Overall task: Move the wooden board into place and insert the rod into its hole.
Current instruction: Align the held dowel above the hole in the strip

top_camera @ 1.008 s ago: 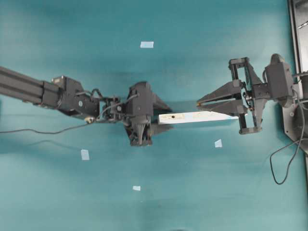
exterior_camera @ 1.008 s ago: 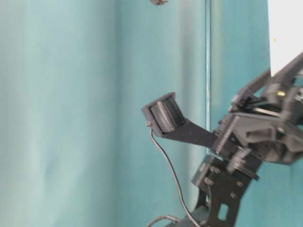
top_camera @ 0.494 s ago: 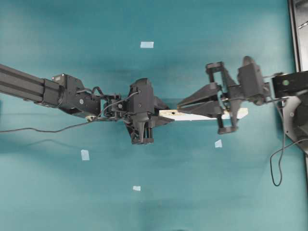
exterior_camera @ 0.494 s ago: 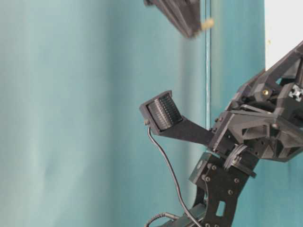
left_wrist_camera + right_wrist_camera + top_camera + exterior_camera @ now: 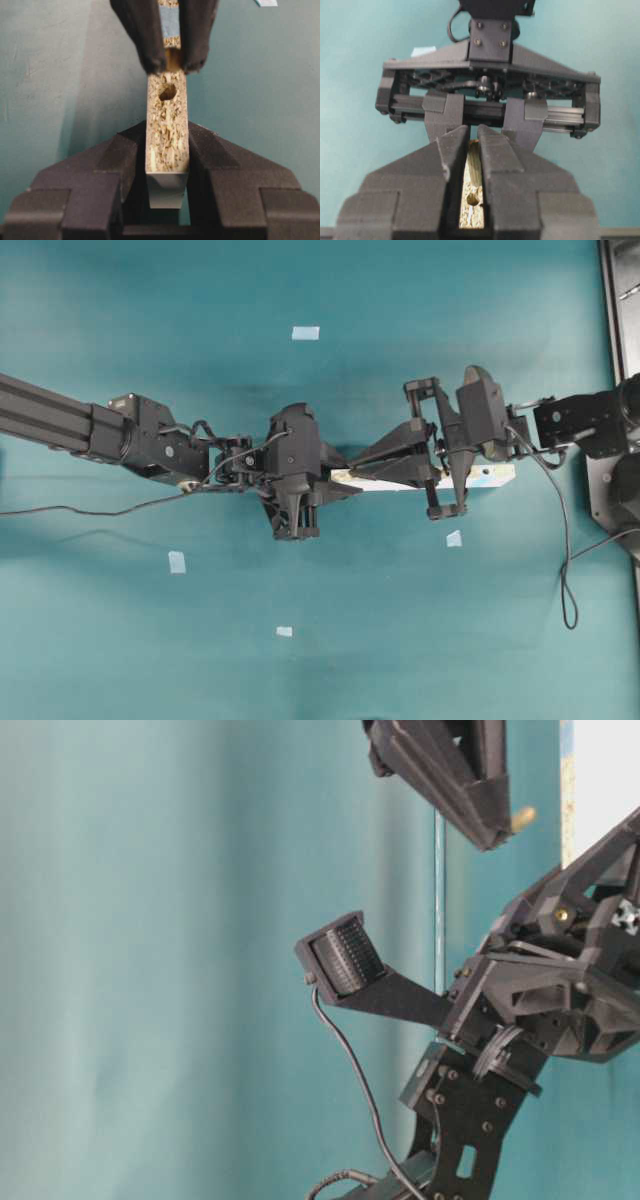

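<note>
Long off-white wooden board (image 5: 167, 131) clamped on edge by the left hand (image 5: 168, 165); short pale beige rod (image 5: 172, 59) pinched in the right hand (image 5: 171, 62).

The board's end is gripped between the left fingers above the teal bench (image 5: 400, 640). The rod is held at the closed right fingertips, just beyond the board's dark hole (image 5: 167, 92).

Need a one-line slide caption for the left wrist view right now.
Left gripper clamps the wooden board on edge while the right gripper brings the rod just short of its hole.
</note>
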